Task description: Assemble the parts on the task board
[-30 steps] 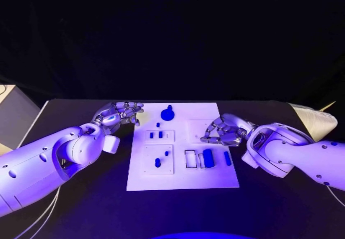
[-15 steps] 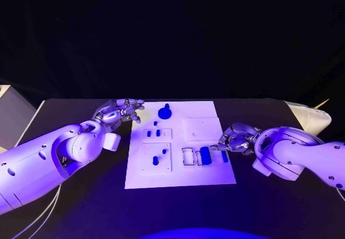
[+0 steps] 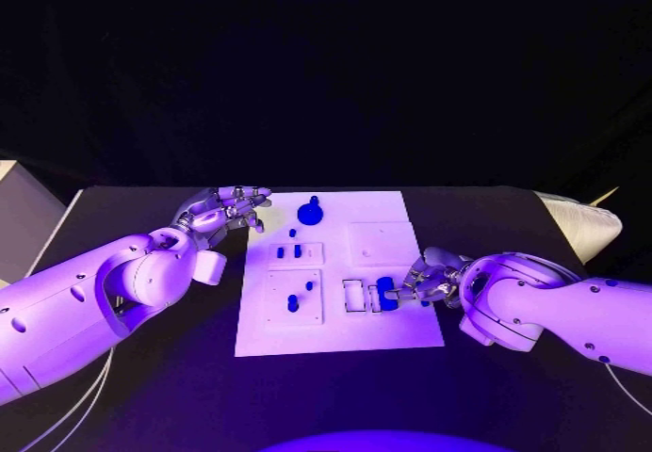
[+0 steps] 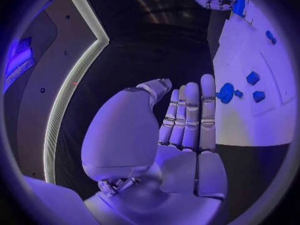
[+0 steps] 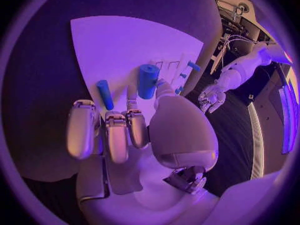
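The white task board [image 3: 340, 273] lies in the middle of the black table [image 3: 136, 377]. The left hand [image 3: 224, 209] waits at its far left corner, fingers straight and holding nothing. The right hand [image 3: 421, 280] reaches over the near right side with fingers curled, touching the fat blue part [image 5: 148, 80], though I cannot tell if it grips it; the part looks small, light, hard and smooth, so pinch its round sides.

Black table [image 3: 150, 395] w/ white task board [image 3: 340, 334] lying mid-table.
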`<control>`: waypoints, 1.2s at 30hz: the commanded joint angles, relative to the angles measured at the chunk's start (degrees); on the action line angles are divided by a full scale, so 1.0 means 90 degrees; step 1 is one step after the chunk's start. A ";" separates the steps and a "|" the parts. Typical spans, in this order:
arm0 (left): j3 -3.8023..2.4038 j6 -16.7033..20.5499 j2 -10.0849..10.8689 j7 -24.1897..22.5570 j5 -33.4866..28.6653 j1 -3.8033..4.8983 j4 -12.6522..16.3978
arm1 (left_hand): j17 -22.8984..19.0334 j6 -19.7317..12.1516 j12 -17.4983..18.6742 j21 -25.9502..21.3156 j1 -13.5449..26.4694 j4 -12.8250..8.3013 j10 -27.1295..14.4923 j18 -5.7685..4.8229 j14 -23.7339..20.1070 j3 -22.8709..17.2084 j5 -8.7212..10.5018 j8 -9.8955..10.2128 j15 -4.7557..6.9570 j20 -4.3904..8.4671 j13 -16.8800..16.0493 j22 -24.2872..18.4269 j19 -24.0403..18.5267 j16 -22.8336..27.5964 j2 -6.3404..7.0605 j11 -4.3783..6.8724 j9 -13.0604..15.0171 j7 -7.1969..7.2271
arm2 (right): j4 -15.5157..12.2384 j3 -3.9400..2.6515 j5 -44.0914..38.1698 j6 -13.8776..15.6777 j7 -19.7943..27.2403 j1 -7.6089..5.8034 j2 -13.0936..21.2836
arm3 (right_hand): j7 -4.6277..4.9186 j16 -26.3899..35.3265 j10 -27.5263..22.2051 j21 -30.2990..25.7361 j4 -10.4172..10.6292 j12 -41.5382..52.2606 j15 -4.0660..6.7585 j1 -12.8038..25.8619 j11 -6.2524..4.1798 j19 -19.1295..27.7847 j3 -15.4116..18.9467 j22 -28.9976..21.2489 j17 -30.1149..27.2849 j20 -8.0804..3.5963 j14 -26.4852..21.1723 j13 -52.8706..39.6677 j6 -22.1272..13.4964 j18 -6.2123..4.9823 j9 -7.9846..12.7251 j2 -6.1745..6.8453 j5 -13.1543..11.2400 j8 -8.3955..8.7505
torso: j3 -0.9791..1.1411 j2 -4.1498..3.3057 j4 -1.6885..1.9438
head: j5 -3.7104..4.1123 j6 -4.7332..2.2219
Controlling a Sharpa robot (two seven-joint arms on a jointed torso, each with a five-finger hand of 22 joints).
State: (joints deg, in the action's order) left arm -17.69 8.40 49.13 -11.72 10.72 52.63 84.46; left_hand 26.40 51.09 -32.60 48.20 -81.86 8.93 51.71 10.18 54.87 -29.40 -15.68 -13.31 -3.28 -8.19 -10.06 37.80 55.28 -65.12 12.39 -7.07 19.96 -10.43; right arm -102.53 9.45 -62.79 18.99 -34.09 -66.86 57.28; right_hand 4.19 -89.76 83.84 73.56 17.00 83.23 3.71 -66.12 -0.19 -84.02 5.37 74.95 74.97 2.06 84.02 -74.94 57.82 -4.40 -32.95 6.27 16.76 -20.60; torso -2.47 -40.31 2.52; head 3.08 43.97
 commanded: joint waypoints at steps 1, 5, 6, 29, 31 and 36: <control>-0.0003 -0.0037 -0.0001 -0.0041 0.0008 -0.0001 0.0023 | -0.0010 0.0030 -0.0042 -0.0030 0.0012 0.0027 -0.0020 0.0043 -0.0009 0.0026 0.0010 -0.0027 0.0035 -0.0010 0.0011 -0.0009 0.0054 0.0033 -0.0021 0.0013 0.0010 -0.0012 | 0.0112 0.0006 -0.0044 0.0041 -0.0204 0.0051 -0.0106 | 0.0017 -0.0027 0.0158 0.0018 -0.0005 -0.0035 0.0024 0.0072 0.0018 -0.0250 0.0046 0.0066 0.1670 -0.0019 0.0665 -0.0915 -0.0058 0.0097 0.0000 -0.0003 0.0021 0.0011 | 0.0001 -0.0003 -0.0005 | -0.0014 0.0005; -0.0003 -0.0047 0.0000 -0.0047 0.0010 -0.0001 0.0025 | -0.0014 0.0029 -0.0042 -0.0046 0.0049 0.0067 -0.0023 0.0041 -0.0006 0.0046 0.0013 -0.0028 0.0030 -0.0014 0.0013 -0.0020 0.0057 0.0031 -0.0023 0.0009 0.0014 -0.0013 | 0.0226 0.0011 0.0032 0.0024 -0.0214 0.0106 -0.0244 | 0.0024 -0.0027 0.0127 0.0001 -0.0008 -0.0079 0.0018 0.0062 0.0025 -0.0241 0.0056 0.0054 0.1670 -0.0015 0.0665 -0.0877 -0.0078 0.0093 0.0001 -0.0005 0.0023 0.0019 | -0.0004 -0.0001 -0.0013 | -0.0030 0.0011; -0.0003 -0.0050 0.0001 -0.0046 0.0010 -0.0002 0.0026 | -0.0014 0.0028 -0.0043 -0.0050 0.0057 0.0077 -0.0024 0.0041 -0.0006 0.0049 0.0012 -0.0028 0.0029 -0.0015 0.0014 -0.0023 0.0058 0.0030 -0.0026 0.0010 0.0014 -0.0013 | 0.0243 0.0012 0.0047 0.0029 -0.0213 0.0121 -0.0276 | 0.0027 -0.0027 0.0116 -0.0006 -0.0008 -0.0096 0.0016 0.0057 0.0027 -0.0237 0.0061 0.0049 0.1670 -0.0013 0.0665 -0.0863 -0.0086 0.0091 0.0002 -0.0004 0.0022 0.0022 | -0.0003 -0.0004 -0.0009 | -0.0031 0.0013; -0.0002 -0.0057 0.0038 -0.0023 0.0016 -0.0011 0.0017 | -0.0015 0.0028 -0.0043 -0.0055 0.0057 0.0083 -0.0024 0.0041 -0.0005 0.0047 0.0010 -0.0029 0.0029 -0.0016 0.0014 -0.0026 0.0060 0.0030 -0.0033 0.0011 0.0016 -0.0011 | 0.0290 0.0015 0.0044 0.0247 -0.0228 0.0182 -0.0469 | 0.0039 -0.0027 0.0124 0.0077 -0.0025 -0.0112 -0.0004 -0.0336 0.0041 -0.0204 0.0006 0.0178 0.1670 0.0023 0.0665 -0.0926 -0.0115 0.0098 0.0008 -0.0225 0.0906 0.0023 | -0.0008 0.0005 -0.0007 | -0.0048 0.0021; -0.0002 -0.0058 0.0042 -0.0018 0.0017 -0.0011 0.0015 | -0.0015 0.0028 -0.0043 -0.0055 0.0057 0.0083 -0.0024 0.0041 -0.0005 0.0047 0.0010 -0.0029 0.0029 -0.0016 0.0014 -0.0026 0.0060 0.0030 -0.0033 0.0011 0.0016 -0.0011 | 0.0243 0.0015 0.0035 0.0309 -0.0218 0.0182 -0.0422 | 0.0033 -0.0027 0.0132 0.0096 -0.0027 -0.0108 -0.0001 -0.0397 0.0035 -0.0206 -0.0021 0.0201 0.1670 0.0022 0.0665 -0.0939 -0.0098 0.0101 0.0017 -0.0253 0.1046 0.0026 | -0.0006 0.0005 -0.0007 | -0.0049 0.0019; -0.0002 -0.0060 0.0052 -0.0007 0.0019 -0.0013 0.0010 | -0.0015 0.0028 -0.0043 -0.0055 0.0057 0.0083 -0.0024 0.0041 -0.0005 0.0047 0.0010 -0.0029 0.0029 -0.0016 0.0014 -0.0026 0.0060 0.0030 -0.0033 0.0011 0.0016 -0.0011 | 0.0000 0.0008 0.0054 0.0430 -0.0224 0.0152 -0.0209 | 0.0023 -0.0027 0.0144 0.0120 -0.0023 -0.0099 0.0005 -0.0430 0.0026 -0.0210 -0.0055 0.0229 0.1670 0.0018 0.0665 -0.0955 -0.0063 0.0106 0.0028 -0.0300 0.1162 0.0024 | -0.0011 0.0008 -0.0005 | -0.0057 0.0020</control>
State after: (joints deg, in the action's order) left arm -17.68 8.38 49.64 -11.62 10.76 52.53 84.45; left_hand 26.31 51.09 -32.60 47.94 -81.63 9.32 51.71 10.18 54.87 -29.02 -15.68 -13.31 -3.28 -8.41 -10.02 37.65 55.50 -65.12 12.16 -7.07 20.04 -10.43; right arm -102.07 9.34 -62.32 22.60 -35.11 -65.64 55.01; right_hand 4.47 -89.75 83.82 74.38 16.75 82.56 3.71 -69.71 -0.18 -84.01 5.23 74.92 74.94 2.07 84.02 -74.92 56.75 -4.41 -32.30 3.64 27.06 -20.03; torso -2.55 -40.25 2.45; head 2.58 44.15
